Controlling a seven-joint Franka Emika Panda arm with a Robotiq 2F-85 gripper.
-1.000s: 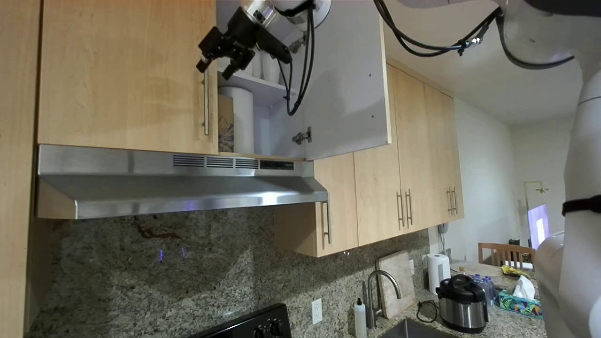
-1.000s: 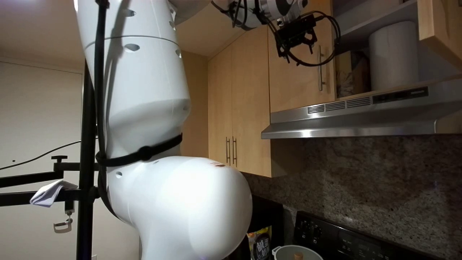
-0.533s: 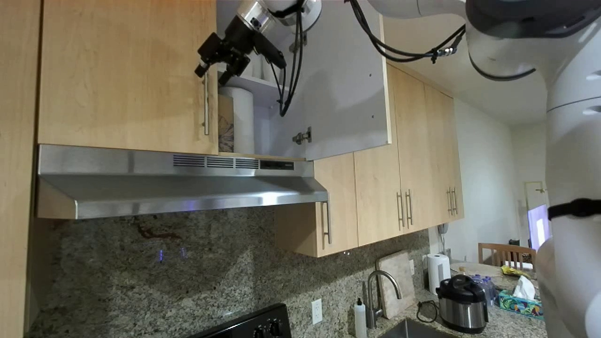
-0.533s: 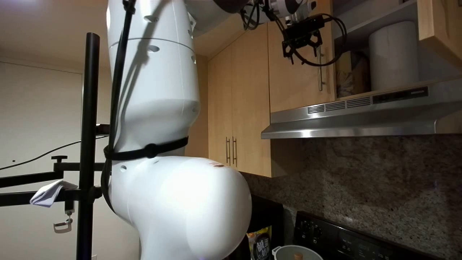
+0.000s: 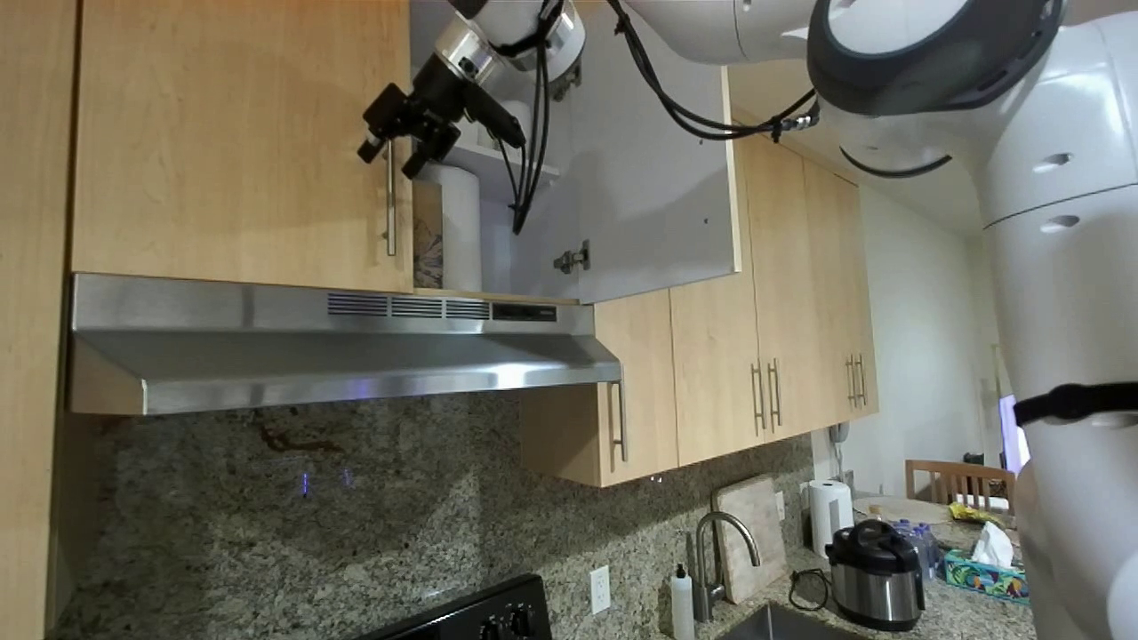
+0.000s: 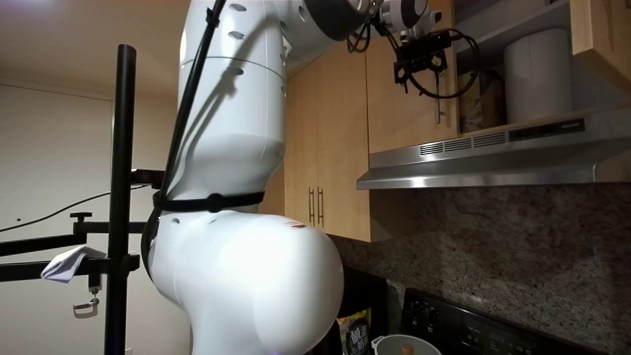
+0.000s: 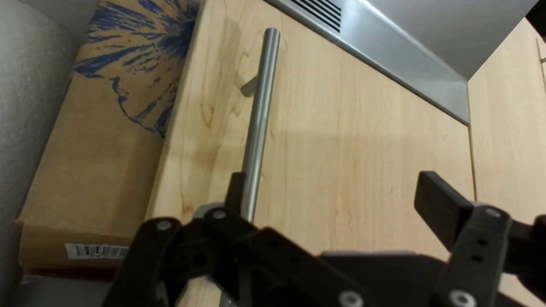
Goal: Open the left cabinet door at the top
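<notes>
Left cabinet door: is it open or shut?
Shut: in both exterior views the left door shows only its outer face, its lower edge running along the hood.

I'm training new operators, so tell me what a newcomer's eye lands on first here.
The big white arm looms left of centre in an exterior view. Its black pincer hangs open by the upper part of the steel handle on the closed left door. To its right in an exterior view, another door stands wide open, grey on the inside.
</notes>
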